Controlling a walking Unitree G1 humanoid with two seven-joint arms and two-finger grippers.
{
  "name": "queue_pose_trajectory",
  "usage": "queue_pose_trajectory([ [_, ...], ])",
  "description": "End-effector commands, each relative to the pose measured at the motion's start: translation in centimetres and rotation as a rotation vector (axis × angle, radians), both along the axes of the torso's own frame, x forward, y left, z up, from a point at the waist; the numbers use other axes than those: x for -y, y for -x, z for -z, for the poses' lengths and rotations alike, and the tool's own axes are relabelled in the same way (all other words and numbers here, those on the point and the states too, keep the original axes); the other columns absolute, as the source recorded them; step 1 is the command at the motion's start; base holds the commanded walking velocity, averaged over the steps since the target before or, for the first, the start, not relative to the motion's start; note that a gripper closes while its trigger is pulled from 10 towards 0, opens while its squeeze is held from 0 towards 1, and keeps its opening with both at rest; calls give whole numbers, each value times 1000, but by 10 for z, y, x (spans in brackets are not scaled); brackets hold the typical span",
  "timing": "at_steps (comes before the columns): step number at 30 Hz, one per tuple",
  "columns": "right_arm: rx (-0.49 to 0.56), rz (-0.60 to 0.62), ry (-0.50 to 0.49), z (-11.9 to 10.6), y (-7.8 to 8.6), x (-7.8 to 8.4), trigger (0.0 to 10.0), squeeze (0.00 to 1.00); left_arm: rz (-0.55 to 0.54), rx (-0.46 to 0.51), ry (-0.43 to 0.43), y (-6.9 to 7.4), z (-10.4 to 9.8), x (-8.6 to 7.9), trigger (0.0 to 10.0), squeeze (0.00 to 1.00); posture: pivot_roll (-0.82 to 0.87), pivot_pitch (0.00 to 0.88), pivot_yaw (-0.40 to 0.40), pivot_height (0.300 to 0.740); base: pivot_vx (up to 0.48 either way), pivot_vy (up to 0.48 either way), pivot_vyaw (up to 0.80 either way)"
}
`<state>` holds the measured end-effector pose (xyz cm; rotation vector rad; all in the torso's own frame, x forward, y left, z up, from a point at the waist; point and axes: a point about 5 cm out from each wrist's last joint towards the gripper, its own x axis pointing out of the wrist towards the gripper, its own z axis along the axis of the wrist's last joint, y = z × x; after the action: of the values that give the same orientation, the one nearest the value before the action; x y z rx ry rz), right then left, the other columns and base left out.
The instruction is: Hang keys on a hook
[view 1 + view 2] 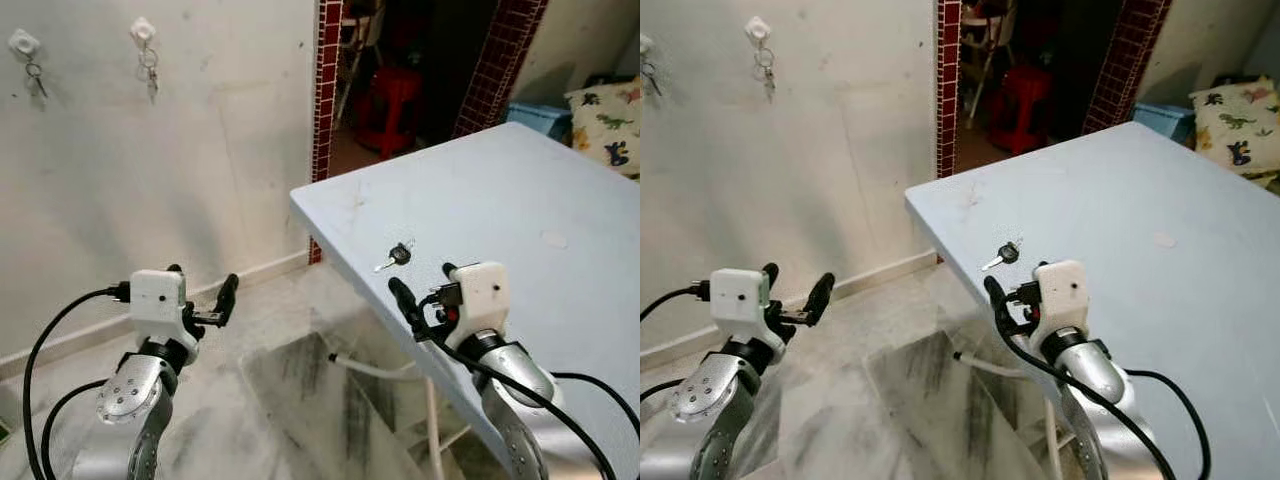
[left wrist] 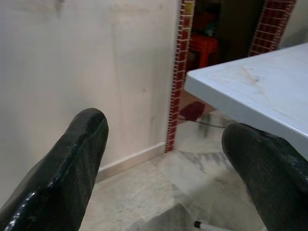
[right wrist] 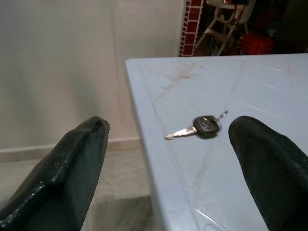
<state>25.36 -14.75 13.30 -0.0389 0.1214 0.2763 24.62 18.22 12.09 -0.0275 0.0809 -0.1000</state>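
Right pincer wide open, key flat on desk just ahead near the edge: advance low, straddle the black head, pinch it, not the blade; left pincer open, idle.

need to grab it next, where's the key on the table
The key lies flat on the light blue table near its front-left edge, just ahead of the open right gripper.
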Motion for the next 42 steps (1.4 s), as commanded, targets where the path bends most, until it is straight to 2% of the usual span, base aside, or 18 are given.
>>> queue_pose_trajectory([
  [1,20,1,-5,-6,-4,-2,10000,0,-7,-5,-9,-1,0,-1,10000,0,56,0,-14,740,0,0,0],
  [9,13,7,-3,-6,-3,-3,10000,0,3,-2,-2,-2,-2,0,10000,0,55,0,-10,740,0,0,0],
  [13,12,14,-5,-5,-4,-2,10000,0,8,1,8,-3,-2,0,10000,0,55,0,-9,740,0,0,-770],
  [26,16,10,-3,-5,-3,-3,10000,0,32,6,11,-3,-3,3,10000,0,58,0,-6,740,0,0,0],
  [42,14,8,0,-4,-3,-3,10000,0,50,6,15,-2,-3,5,10000,0,61,0,-6,740,315,0,0],
])
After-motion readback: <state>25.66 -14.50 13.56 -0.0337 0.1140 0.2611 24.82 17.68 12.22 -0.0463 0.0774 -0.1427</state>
